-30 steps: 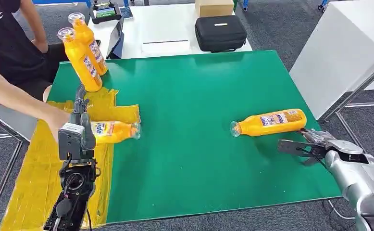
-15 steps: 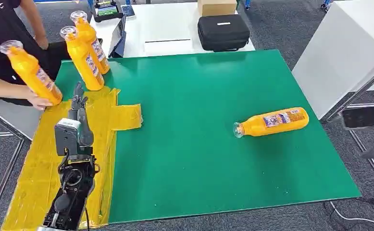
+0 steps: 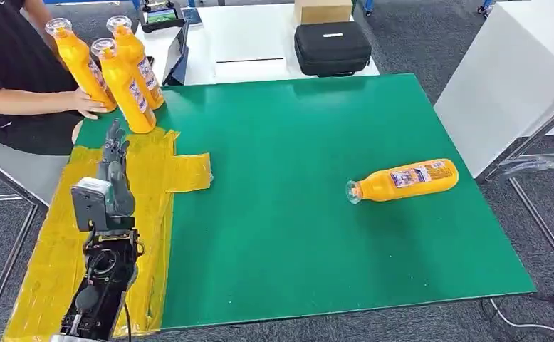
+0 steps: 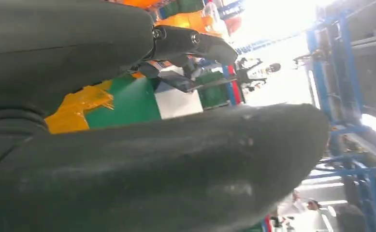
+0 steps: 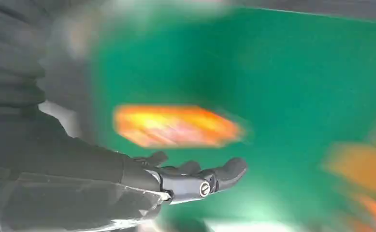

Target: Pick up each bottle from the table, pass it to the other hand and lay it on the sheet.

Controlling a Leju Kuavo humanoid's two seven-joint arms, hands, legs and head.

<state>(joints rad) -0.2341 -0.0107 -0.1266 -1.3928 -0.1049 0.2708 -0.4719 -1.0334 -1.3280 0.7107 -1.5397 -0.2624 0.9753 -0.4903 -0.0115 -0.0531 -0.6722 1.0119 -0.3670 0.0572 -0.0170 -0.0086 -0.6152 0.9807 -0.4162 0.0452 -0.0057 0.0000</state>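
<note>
Lying on the green table (image 3: 295,235), bottle (image 3: 404,179), left hand (image 3: 112,158) and right hand (image 5: 195,180) fingers spread, empty.

Left hand (image 3: 115,153) and right hand (image 5: 195,180) empty, fingers extended.

A black case (image 3: 332,48) and a cardboard box (image 3: 322,10) sit on a white table (image 3: 246,35) beyond the green bench (image 3: 295,214). A person (image 3: 7,78) in black sits at its far left corner.

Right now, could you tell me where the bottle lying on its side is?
In the head view, the lying bottle rests on the green table, right side, cap pointing left, far from the yellow sheet.
</note>
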